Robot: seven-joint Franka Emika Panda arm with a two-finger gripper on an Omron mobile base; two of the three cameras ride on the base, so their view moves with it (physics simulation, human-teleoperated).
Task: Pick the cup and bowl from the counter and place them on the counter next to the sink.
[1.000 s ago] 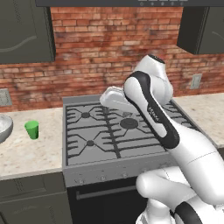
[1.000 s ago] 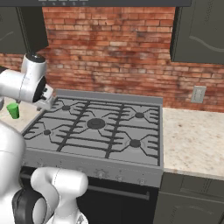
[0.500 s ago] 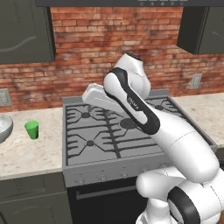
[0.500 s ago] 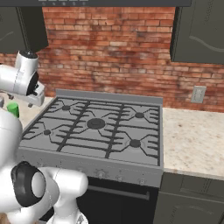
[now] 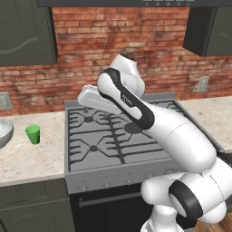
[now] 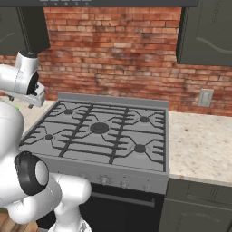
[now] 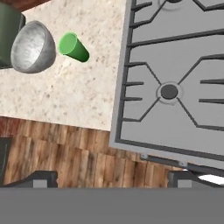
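The grey stove sits between stretches of beige desk. On the desk left of it stand the silvery bowl and, just beside it, the green cup. The end effector hangs above, fingers spread wide, holding nothing.

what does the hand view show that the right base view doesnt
Hand view: the green cup beside the silvery bowl on the beige counter, apart from each other, plus wooden floor past the counter's edge. Right base view: the brick wall, a wall outlet, dark upper cabinets. Both: the grey stove top.
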